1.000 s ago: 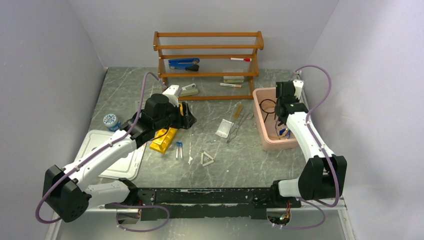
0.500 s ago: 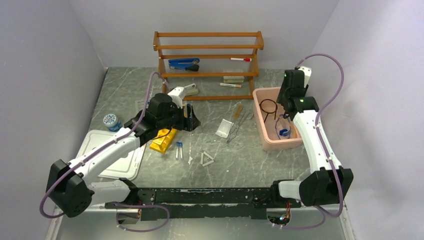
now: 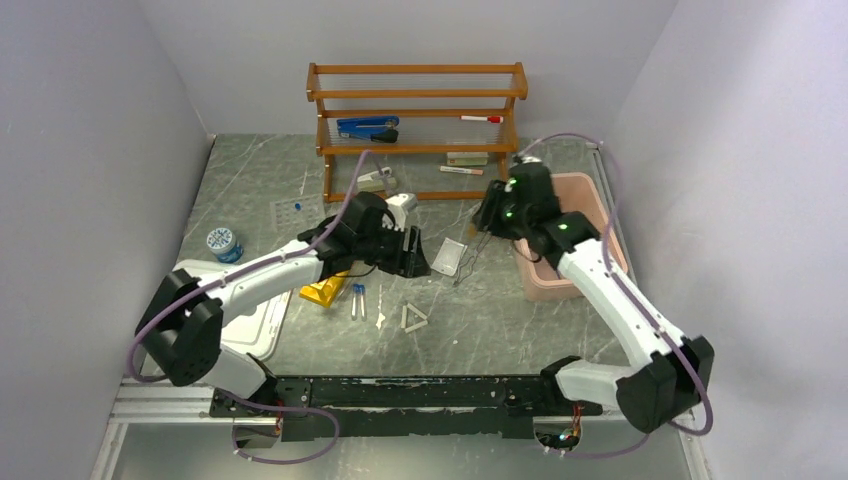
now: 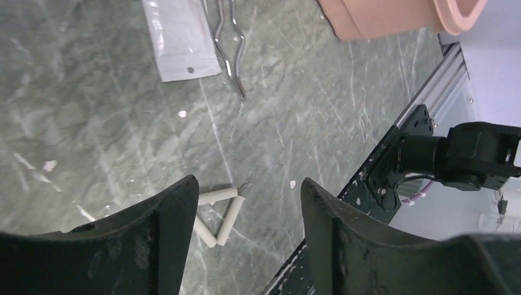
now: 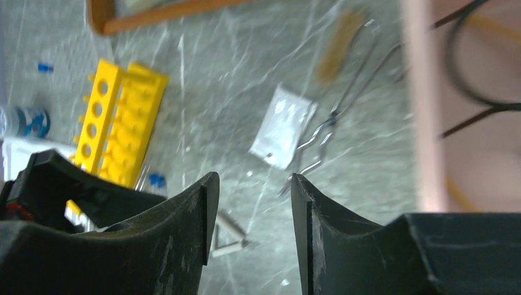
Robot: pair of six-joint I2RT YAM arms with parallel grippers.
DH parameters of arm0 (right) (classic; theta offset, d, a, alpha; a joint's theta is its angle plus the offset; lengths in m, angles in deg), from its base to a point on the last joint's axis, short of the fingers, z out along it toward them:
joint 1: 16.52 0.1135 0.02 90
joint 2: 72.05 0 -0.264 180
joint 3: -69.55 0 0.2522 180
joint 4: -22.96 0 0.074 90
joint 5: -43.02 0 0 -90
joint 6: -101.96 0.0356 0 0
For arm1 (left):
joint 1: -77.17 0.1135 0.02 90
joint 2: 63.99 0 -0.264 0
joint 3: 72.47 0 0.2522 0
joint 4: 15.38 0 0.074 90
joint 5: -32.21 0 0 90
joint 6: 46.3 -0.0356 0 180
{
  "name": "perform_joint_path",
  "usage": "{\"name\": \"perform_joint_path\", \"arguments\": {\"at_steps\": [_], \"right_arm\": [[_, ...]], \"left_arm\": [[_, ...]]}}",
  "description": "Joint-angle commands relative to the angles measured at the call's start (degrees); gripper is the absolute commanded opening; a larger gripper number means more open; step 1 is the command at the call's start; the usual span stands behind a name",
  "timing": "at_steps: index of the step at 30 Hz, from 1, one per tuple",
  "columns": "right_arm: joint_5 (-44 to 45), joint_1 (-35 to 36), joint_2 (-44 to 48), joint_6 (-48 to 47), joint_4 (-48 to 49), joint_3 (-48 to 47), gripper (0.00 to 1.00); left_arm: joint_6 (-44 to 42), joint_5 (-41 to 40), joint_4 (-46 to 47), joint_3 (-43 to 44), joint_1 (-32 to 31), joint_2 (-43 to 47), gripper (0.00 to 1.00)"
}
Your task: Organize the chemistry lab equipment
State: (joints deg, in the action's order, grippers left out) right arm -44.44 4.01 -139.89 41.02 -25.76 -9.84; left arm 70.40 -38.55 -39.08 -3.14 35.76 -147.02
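The left gripper [image 3: 420,262] hangs low over the table. Its two fingers are wide apart and there is nothing between them. The white triangle [image 4: 218,212] lies flat on the table close by its fingertips. A bit farther ahead are the clear bag [image 4: 181,40] and the bent wire tongs [image 4: 230,37], side by side. Behind this gripper sits the yellow rack [image 3: 325,290]. Two blue-capped tubes [image 3: 357,300] lie flat on the table just beside the rack.

The right gripper [image 3: 483,215] is about half open and holds nothing. It hangs over the bag and tongs, and the pink bin [image 3: 548,287] is just to its right. A strip of amber tubing [image 5: 335,55] lies on the table near the tongs.

Inside the bin I can see the black ring stand [image 5: 485,106]. (The rest of the bin is blurry or hidden by the arm, so I can't tell what else is in it.)
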Motion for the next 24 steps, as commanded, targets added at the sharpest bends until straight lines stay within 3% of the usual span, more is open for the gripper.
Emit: {"name": "perform_joint_path", "arguments": {"at_steps": [1,6,12,24], "right_arm": [[6.0,9.2,-4.6,9.8,0.6,2.1,0.50],[14.0,16.5,-10.9,17.5,-2.6,3.5,0.48],[17.7,18.5,-16.4,26.3,-3.3,7.4,0.46],[13.9,20.3,-24.9,31.8,3.6,12.0,0.45]], "left_arm": [[2.5,-5.3,-0.6,3.7,-2.1,-1.6,0.65],[3.6,-15.0,-1.5,2.1,-1.8,2.7,0.65],[5.2,-24.0,-0.9,-1.8,-1.7,10.4,0.69],[4.4,-25.0,-2.5,-3.0,-0.9,12.7,0.71]]}}
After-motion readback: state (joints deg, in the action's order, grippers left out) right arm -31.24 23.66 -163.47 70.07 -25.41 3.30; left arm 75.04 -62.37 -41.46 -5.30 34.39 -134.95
